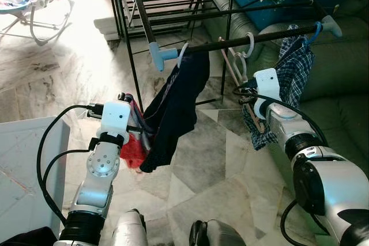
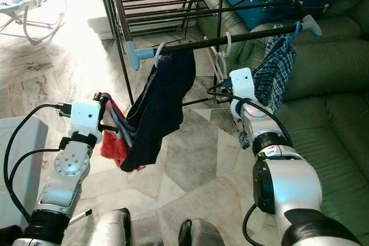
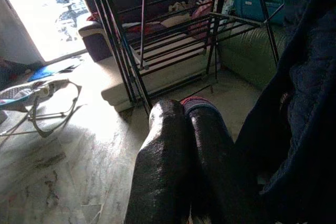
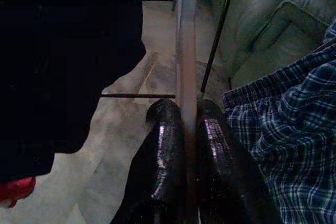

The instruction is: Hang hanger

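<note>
The right pincer (image 4: 186,129) is clamping the pale hanger (image 1: 233,64) by its lower stem, fingers closed on either side of it. The hanger is running up and away from the pincer, its long axis near upright, and its white hook (image 1: 249,43) is sitting at the dark rail (image 1: 253,38) of the drying rack, between the dark garment (image 1: 176,108) on the left and the plaid cloth (image 1: 291,82) on the right. The left pincer (image 3: 191,129), fingers together, is gripping red fabric (image 1: 134,148) lower left, farther from the rail.
</note>
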Available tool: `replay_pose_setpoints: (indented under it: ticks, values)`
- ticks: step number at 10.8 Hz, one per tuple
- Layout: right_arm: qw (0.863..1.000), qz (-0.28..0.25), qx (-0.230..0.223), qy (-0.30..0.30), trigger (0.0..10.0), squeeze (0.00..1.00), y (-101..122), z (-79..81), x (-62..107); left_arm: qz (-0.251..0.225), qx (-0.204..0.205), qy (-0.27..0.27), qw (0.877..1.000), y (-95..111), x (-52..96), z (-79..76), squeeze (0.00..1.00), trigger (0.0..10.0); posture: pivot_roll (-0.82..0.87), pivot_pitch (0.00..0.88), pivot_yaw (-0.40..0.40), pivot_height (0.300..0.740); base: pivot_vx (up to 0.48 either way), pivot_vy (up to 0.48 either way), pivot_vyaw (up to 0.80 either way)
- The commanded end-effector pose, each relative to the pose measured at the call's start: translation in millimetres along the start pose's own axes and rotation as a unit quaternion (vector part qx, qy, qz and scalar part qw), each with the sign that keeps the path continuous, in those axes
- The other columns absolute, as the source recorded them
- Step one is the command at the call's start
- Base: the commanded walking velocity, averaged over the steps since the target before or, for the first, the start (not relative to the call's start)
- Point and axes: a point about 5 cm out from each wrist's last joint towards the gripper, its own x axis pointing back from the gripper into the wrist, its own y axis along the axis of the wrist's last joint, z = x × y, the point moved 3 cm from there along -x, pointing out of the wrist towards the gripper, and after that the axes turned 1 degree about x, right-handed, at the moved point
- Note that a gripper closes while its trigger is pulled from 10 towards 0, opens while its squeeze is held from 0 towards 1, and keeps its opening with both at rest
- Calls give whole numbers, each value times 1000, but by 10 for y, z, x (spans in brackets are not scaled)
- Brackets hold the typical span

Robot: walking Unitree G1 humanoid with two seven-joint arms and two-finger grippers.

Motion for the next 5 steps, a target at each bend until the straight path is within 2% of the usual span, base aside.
replay_pose_setpoints:
  ticks: [1,2,3,4,5]
  values:
    - [1000,-17,-15,-16,0,0,35,-74,16,-6,-5,-6,1000,35,-7,-19,0,10000,96,144,-90,740,0,0,0]
    - [1000,-19,-10,-22,9608,0,30,-81,18,-6,-4,-6,1000,34,-7,-18,0,10000,94,143,-89,740,0,0,0]
    - [1000,-10,-15,-20,10000,922,-22,-73,24,-7,-4,-8,1000,39,-9,-31,0,10000,93,142,-86,740,0,0,0]
    - [1000,-6,-20,-19,10000,1000,-40,-72,24,-7,-4,-9,1000,44,-15,-40,0,10000,93,141,-84,740,0,0,0]
    - [1000,1,-9,-16,10000,1000,-37,-67,20,-8,-5,-11,1000,45,-26,-38,0,10000,92,139,-84,740,0,0,0]
